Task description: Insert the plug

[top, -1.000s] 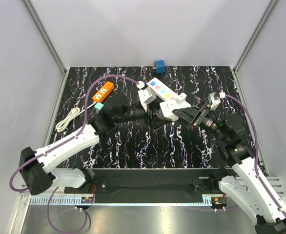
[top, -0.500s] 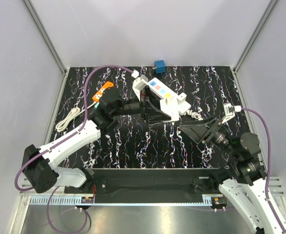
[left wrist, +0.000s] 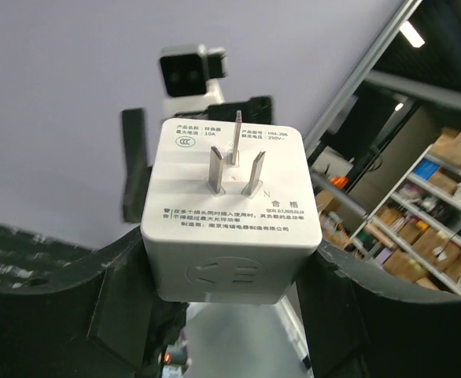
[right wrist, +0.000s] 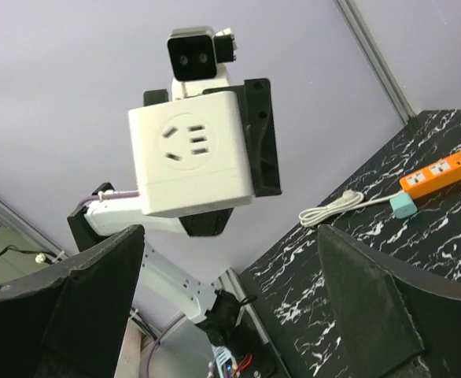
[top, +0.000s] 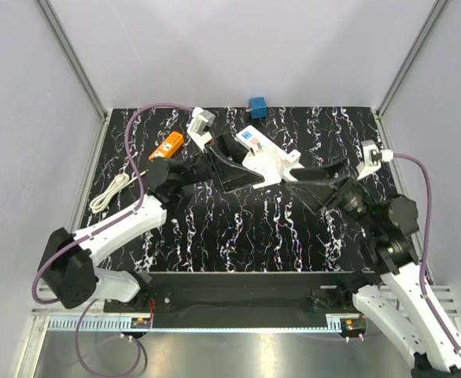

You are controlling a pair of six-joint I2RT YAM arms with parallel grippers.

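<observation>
The plug (left wrist: 230,201), a white cube-type adapter w/ three flat pins (left wrist: 232,161), is up off the table (top: 215,228), rear-centre, just beside the white power strip (top: 254,140); can't tell its height from above. Left gripper (left wrist: 230,276) is clamped on its two side walls, w/ the pins facing back at the left wrist cam and the socket face turned twd the right gripper (right wrist: 230,260). That one is spread wide w/ nothing in it, near the plug but apart. Handling, my guess: hard plastic shell, light, rigid, won't deform. Sides are smooth & glossy, so prob. slippery under a push load; the pins are the only bit likely to bend. Best hold = the flat opposite side walls, clear of pins & socket face. W/ pins pointing into the left wrist, a re-grip or hand-over to the right looks needed before it can go into a strip. Orange power strip (top: 167,146) lies well apart at left.
</observation>
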